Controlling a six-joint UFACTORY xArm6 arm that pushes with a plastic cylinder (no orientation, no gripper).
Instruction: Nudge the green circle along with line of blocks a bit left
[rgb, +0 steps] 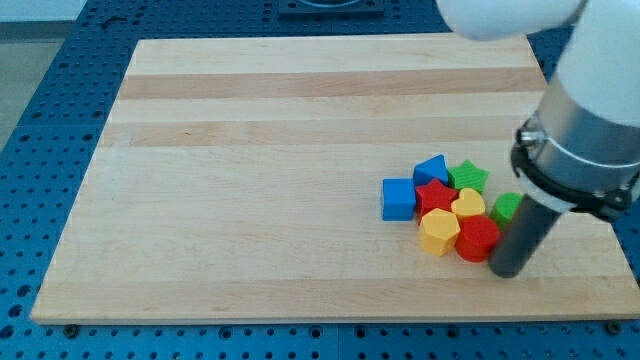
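The green circle (506, 207) lies at the right end of a tight cluster of blocks, partly hidden behind my rod. My tip (506, 272) rests on the board just below the green circle and right of the red circle (476, 239), close to or touching it. Left of these are a yellow heart (468, 204), a yellow hexagon (439, 231), a red star (434, 194), a blue cube (398, 198), a blue triangular block (431, 168) and a green star (467, 177).
The wooden board (250, 180) sits on a blue perforated table (40, 120). The board's right edge (610, 250) is close to the cluster. The arm's white and grey body (585, 120) hangs over the right side.
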